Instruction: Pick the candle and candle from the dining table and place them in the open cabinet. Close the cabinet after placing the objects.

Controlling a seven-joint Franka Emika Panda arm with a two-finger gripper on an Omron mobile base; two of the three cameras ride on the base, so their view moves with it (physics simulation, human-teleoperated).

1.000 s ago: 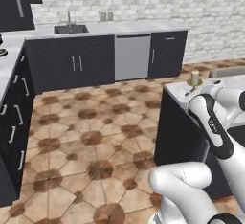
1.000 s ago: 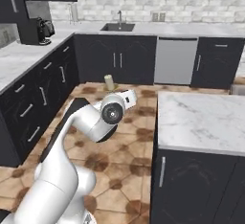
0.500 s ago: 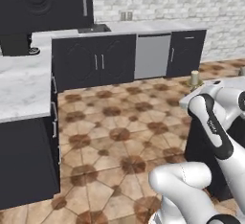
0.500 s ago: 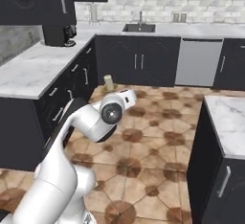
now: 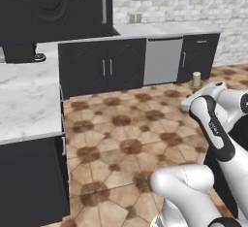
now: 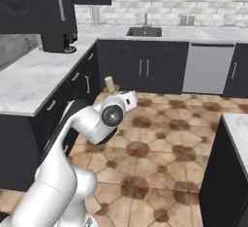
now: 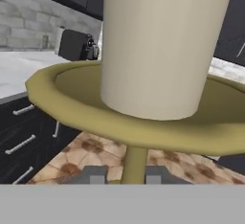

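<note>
**A:** Where is the cream candle on its slim brass candlestick (image 7: 162, 50) sitting right now?

**B:** It is standing upright in the two-finger gripper (image 7: 125, 176). In the hand view the cream wax column is rising from a wide brass drip dish, and the thin brass stem below the dish is running down between the two grey fingertips (image 7: 94, 174). The fingers are pressing in on the stem from both sides, so the hand is pinching the candlestick low down.

**A:** Is the candle showing from the base cameras too?

**B:** Yes. In the left base view the candle (image 5: 196, 79) is poking up just past the end of the white arm, over the brown patterned tile floor (image 5: 126, 124). In the right base view the candle (image 6: 109, 82) is standing above the white hand, near the dark lower cabinets with silver handles (image 6: 140, 68).

**A:** What is lying around the arm?

**B:** A white marble counter (image 6: 34, 78) is running along the left side of the right base view, with a black coffee machine (image 6: 57, 40) sitting on it near the corner. A dark charcoal wall cabinet with a slim vertical silver handle (image 5: 53, 5) is hanging above the counter in the left base view. A steel dishwasher front (image 5: 163, 60) is sitting in the far cabinet row under the white brick wall (image 5: 218, 3).
</note>
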